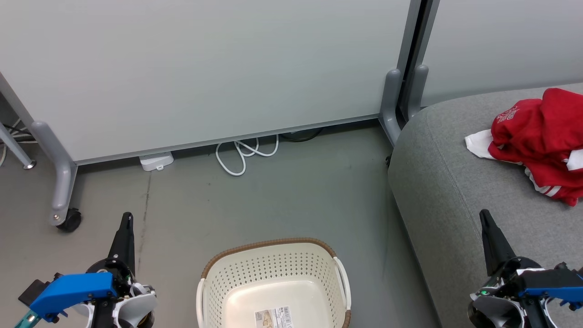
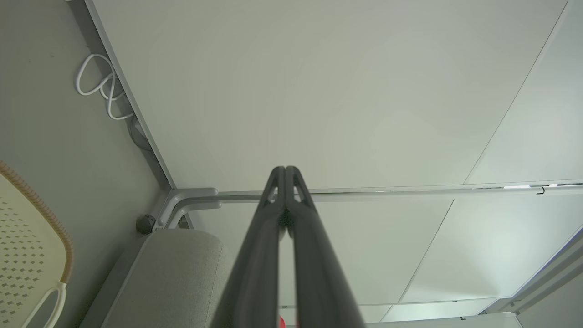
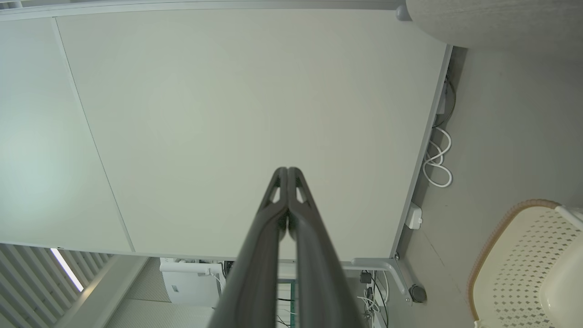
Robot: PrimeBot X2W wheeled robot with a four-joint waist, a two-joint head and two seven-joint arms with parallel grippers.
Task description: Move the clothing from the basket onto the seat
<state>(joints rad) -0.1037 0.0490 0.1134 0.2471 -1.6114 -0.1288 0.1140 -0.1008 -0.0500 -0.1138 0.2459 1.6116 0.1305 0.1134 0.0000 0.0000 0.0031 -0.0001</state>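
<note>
One basket [image 1: 273, 266] at bottom centre, with one label [image 1: 273, 317] inside. One heap of red clothing [image 1: 542, 132] at the right edge; garment count unclear. One grey seat [image 1: 446, 191]. Two grippers: left gripper [image 1: 127, 217], right gripper [image 1: 484, 215]. One white cable [image 1: 241, 154]. One caster [image 1: 70, 220].

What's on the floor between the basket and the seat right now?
Nothing: in the head view, bare grey floor separates the basket from the seat.

Clothing [image 1: 539, 132] on seat [image 1: 442, 196] (basket [image 1: 273, 266] leftward)

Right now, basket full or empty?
Empty as far as shown: the basket has a bare floor with just a label; the clothing lies bunched on the seat. Near end cropped.
</note>
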